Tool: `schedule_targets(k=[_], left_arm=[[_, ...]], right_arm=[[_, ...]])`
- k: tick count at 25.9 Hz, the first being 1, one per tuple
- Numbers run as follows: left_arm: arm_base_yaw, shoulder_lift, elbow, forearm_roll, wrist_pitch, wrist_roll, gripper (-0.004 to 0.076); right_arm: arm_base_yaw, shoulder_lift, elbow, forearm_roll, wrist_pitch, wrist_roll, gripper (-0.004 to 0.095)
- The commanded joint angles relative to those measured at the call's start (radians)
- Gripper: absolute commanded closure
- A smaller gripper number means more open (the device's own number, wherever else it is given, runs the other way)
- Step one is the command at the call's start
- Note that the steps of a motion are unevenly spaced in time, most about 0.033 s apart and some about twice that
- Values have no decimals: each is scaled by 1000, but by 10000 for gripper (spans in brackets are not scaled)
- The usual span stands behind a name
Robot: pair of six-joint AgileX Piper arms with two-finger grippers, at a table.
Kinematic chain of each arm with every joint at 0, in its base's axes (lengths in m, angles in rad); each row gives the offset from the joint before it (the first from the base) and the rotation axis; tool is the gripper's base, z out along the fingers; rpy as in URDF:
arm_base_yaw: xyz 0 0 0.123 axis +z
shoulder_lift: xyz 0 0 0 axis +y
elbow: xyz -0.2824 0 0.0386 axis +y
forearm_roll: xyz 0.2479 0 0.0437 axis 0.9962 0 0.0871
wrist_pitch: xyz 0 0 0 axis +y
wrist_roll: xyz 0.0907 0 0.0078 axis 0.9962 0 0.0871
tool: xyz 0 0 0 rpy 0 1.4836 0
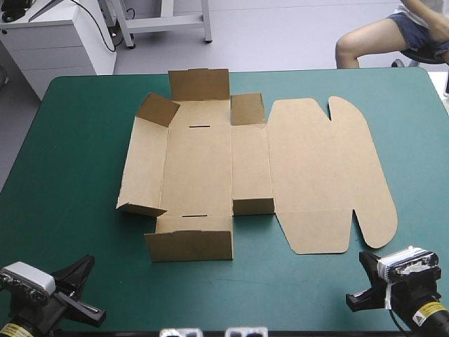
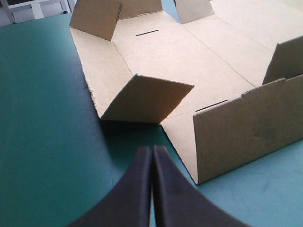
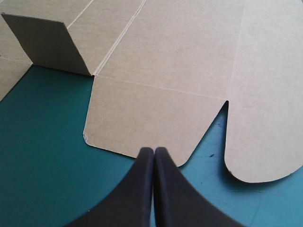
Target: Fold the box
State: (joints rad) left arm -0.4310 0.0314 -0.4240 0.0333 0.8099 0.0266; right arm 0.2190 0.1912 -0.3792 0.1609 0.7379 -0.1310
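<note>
The brown box (image 1: 231, 161) lies mostly flat in the middle of the teal-green table, its lid part spread out to the right. Several small flaps and a near wall (image 1: 189, 246) stand partly raised around the base panel. My left gripper (image 1: 83, 268) rests near the front left corner, shut, with nothing in it. In the left wrist view its fingertips (image 2: 152, 150) point at the box's near left flap (image 2: 142, 99). My right gripper (image 1: 363, 281) sits at the front right, shut and empty. Its tip (image 3: 154, 151) is just short of the lid's rounded tab (image 3: 137, 127).
Bare teal-green cover (image 1: 70, 175) surrounds the box on the left, along the front edge and at the far right.
</note>
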Motion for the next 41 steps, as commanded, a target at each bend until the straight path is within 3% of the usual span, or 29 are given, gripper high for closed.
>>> schedule_targets(k=[1,13,18,21,34,41], left_arm=[[-3,18,-21,-1,-77,-4,732],[-3,18,-21,-1,-79,-21,732],[-3,45,-30,82,-80,-301,732],[-3,88,-66,147,-75,-346,732],[-3,484,-396,384,28,-386,727],[-3,681,-462,412,20,-354,706]], right_arm=[[2,12,-31,7,-69,-6,928],[2,12,-31,7,-69,-6,928],[2,12,-31,7,-69,-6,928],[2,12,-31,7,-69,-6,928],[2,12,-31,7,-69,-6,928],[2,12,-31,7,-69,-6,928]])
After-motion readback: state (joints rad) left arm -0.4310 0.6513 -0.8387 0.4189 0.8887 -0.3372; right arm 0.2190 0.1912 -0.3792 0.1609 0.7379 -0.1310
